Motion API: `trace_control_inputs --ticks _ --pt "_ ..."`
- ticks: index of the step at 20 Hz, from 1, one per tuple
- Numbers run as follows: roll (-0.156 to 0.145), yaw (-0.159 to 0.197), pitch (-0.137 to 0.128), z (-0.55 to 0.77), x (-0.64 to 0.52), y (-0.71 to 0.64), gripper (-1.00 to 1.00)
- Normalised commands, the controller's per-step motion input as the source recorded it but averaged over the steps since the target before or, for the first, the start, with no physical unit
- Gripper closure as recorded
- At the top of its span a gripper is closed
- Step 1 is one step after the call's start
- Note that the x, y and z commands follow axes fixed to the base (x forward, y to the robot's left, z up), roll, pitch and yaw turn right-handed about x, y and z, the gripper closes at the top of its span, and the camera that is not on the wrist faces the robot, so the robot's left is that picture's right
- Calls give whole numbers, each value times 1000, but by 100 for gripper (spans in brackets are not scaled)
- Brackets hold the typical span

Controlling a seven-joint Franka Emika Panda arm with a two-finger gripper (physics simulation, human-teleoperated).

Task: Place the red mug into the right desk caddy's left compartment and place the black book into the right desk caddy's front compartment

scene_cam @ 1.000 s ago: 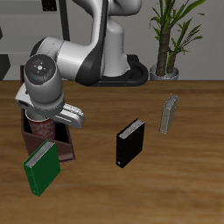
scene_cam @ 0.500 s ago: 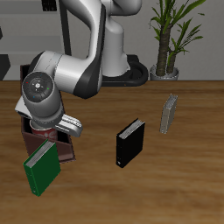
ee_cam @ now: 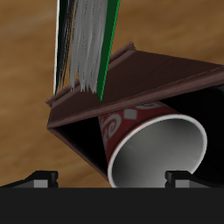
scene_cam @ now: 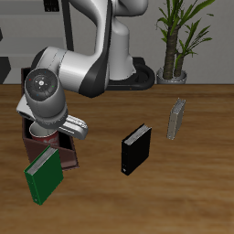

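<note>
At the left of the exterior frame we saw the caddy, a dark maroon box standing on the wooden table, with the arm's bulky head hanging right over it and hiding most of its length. Under that head a pale rim and a sliver of red marked the mug, sitting inside the caddy's walls.

The wrist view gave us the contents more plainly: the mug lay within the caddy, its grey inside open toward the camera and its red, swirl-patterned wall close under a slanted maroon panel. Dark maroon walls closed it in on both sides. We took this for the left compartment, though we could not tell whether the mug touched the slanted wall.

The gripper showed only as two dark fingertips, well apart, one on each side of the mug's rim and not touching it, so we judged it spread wide and holding nothing.

The green book stood just in front of the caddy's end nearest the lower edge of the exterior frame. The black book stood upright on the table near mid-frame, well apart from the caddy, and the thin grey book stood further toward the upper right.
</note>
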Motion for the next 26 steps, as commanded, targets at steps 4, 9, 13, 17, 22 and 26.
trace_control_inputs --ticks 4,9,13,17,22,26 --pt "12 28 -27 134 -66 144 -100" --pt "-46 137 -153 388 -210 358 -100" --pt "-3 106 -120 368 -178 397 -100" --pt "-26 147 -112 211 -111 257 -100" --pt "6 110 -108 241 -171 362 -100" --pt "19 55 -91 182 -114 296 -100"
